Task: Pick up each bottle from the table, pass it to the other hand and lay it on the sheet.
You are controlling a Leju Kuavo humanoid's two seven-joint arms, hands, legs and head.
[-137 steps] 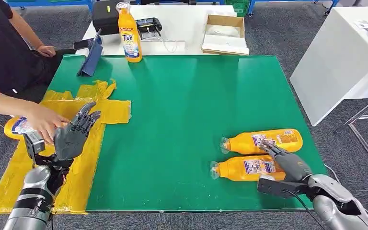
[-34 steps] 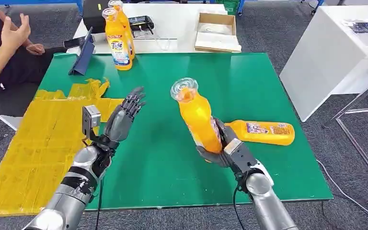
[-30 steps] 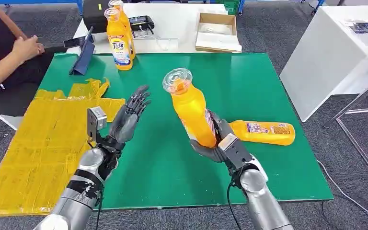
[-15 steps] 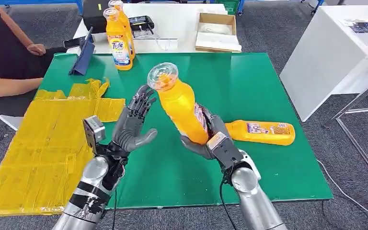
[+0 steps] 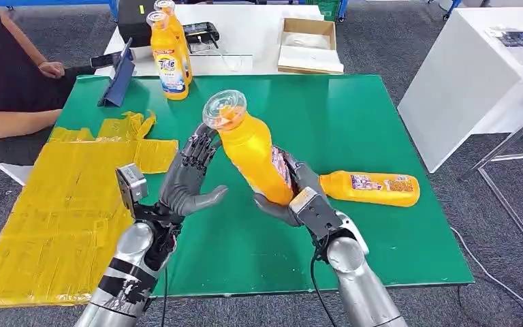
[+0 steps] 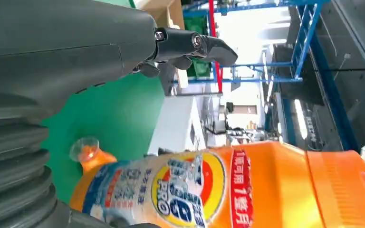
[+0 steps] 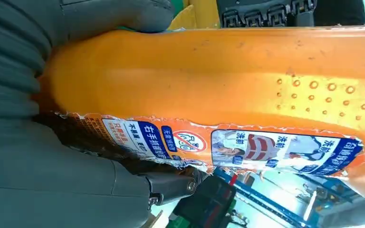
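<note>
My right hand (image 5: pixel 293 197) grips an orange detergent bottle (image 5: pixel 248 153) by its lower body and holds it raised above the green table (image 5: pixel 354 116), its clear cap tilted up and to the left. The same bottle (image 7: pixel 228 90) lies wrapped in the right hand's fingers in the right wrist view. My left hand (image 5: pixel 189 178) stands open just left of the bottle, palm toward it, fingers apart; whether they touch it is unclear. In the left wrist view the bottle (image 6: pixel 228 190) is close in front of the fingers (image 6: pixel 190 45). A second orange bottle (image 5: pixel 371 187) lies on the table at the right. The yellow sheet (image 5: pixel 61 204) covers the table's left side.
Two upright orange bottles (image 5: pixel 167 51) stand at the table's far left edge beside a blue tablet stand (image 5: pixel 117 83). A person (image 5: pixel 7 75) sits at the far left. A white table (image 5: pixel 245 41) with a cardboard box (image 5: pixel 312 46) lies beyond; a white cabinet (image 5: pixel 477 75) stands right.
My right hand has carried the bottle leftward and much higher, toward my left hand. The left hand has risen and moved in beside it. The person has drawn their arm back.
</note>
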